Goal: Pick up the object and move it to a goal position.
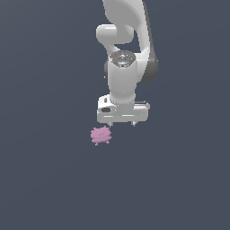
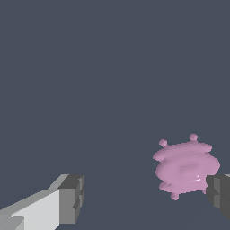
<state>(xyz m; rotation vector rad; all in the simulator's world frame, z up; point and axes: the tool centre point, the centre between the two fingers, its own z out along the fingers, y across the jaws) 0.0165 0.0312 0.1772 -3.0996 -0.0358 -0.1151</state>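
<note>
Wrist view shows the small pink matte spiky blob [image 2: 186, 167] at four o'clock, beside one finger; tool [image 2: 146, 197] spread apart, empty; probably light, stiff: pinch its middle

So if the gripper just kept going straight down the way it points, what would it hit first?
Probably the bare floor. The gripper is open, and the pink blob sits off-centre, close to one finger in the wrist view. That finger might clip the blob first; depth is unclear.
</note>
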